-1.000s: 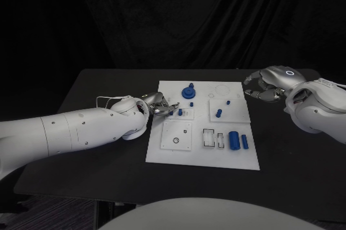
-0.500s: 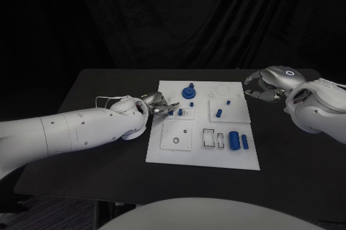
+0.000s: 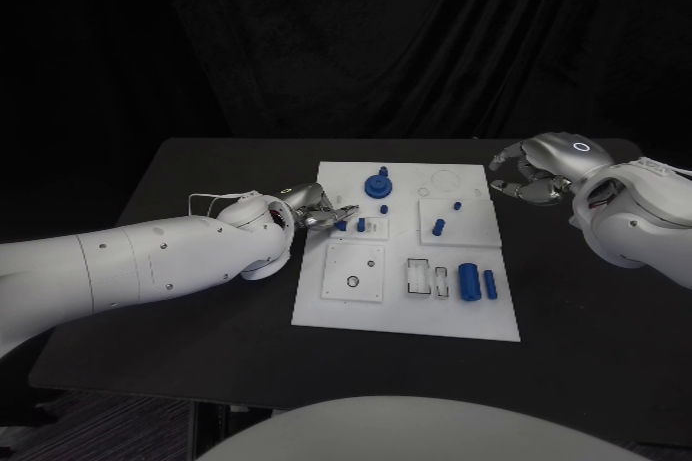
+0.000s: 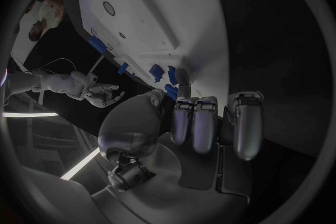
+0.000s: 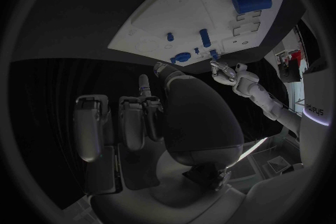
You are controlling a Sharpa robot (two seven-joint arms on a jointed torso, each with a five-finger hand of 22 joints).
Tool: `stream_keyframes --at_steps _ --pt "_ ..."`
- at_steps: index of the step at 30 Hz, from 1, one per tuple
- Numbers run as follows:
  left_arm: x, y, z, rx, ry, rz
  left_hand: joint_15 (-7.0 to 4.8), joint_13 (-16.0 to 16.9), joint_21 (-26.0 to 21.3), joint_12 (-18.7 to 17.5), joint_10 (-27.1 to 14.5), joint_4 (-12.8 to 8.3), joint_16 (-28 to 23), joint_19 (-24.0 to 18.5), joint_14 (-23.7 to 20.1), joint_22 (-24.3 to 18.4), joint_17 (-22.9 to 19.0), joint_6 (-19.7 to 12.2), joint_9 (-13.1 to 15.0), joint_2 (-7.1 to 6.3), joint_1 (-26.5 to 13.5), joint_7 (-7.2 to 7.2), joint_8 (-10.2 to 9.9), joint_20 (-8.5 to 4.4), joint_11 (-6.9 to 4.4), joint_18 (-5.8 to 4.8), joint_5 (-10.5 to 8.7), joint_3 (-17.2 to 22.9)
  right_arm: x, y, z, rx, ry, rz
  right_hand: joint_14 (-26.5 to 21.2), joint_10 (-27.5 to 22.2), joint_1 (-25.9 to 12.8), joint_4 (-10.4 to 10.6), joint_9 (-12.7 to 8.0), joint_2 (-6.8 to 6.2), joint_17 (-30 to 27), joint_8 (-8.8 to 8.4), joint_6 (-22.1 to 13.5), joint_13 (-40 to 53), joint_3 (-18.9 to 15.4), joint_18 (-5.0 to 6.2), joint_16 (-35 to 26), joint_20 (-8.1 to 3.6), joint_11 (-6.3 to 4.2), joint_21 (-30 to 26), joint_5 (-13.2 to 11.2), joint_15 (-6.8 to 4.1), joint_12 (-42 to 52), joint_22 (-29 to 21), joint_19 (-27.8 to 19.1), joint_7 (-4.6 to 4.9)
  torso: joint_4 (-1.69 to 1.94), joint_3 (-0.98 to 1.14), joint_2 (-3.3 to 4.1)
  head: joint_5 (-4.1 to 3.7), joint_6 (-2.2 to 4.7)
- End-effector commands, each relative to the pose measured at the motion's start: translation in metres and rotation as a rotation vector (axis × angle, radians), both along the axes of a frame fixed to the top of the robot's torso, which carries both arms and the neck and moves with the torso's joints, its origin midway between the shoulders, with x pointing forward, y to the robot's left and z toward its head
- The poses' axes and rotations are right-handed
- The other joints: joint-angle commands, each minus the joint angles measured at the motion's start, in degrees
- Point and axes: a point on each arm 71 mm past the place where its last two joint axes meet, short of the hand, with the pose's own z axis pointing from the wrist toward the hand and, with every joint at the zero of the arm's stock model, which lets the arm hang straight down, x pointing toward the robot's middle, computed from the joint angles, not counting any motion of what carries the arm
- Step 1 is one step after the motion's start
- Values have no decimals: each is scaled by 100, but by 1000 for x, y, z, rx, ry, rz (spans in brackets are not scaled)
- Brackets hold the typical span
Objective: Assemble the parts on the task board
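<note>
Centre of the head view, task board (image 3: 408, 311): we are seeing the white plate lying flat on the black table (image 3: 188, 311).
Left hand (image 3: 320, 217): we are seeing it closed and empty over the board's left edge.
Right hand (image 3: 525, 176): we are finding it at upper right, off the board, fingers curled, holding nothing.
Other parts: we are noting a blue round piece (image 3: 378, 186) at the board's top and two blue cylinders (image 3: 477, 280) at lower right.

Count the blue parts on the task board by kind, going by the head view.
Round blue disc with a post: 1
Blue cylinders lying flat: 2
Small blue pegs: 5
Total: 8
</note>
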Motion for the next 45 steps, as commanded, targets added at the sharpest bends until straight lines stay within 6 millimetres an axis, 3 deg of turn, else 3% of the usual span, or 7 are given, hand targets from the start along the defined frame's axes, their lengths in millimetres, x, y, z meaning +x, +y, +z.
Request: stream_keyframes --at_steps 1,27,45 --pt "0 -1 1 -19 -21 -13 -24 1496 -12 19 595 3 15 373 594 1322 1509 -22 128 58 -12 -22 32 -31 -33 17 17 -44 1 -2 0 -5 3 -20 594 209 8 -3 -8 48 1509 -19 36 1062 55 4 17 -50 -39 -29 -6 -34 -21 1445 494 -5 1 -3 0 3 1" --pt "-1 -4 3 -36 -38 -37 -25 1496 -22 19 595 -1 15 368 594 1319 1509 -69 158 116 74 -23 87 -33 -33 19 23 -72 1 -2 -1 -7 7 -23 594 210 19 -14 -11 62 1509 -22 42 1062 71 5 17 -50 -39 -32 -4 -34 -21 1444 492 -3 -3 3 -2 13 1" --pt "0 -2 6 -57 -73 -33 -40 1496 9 19 595 -3 15 380 594 1329 1509 -59 171 152 210 -48 288 -43 -53 12 23 -147 1 -2 -1 -8 9 -23 594 207 22 -18 -12 65 1509 -23 45 1059 76 7 17 -50 -39 -37 -4 -34 -24 1443 489 -4 0 2 0 11 1"
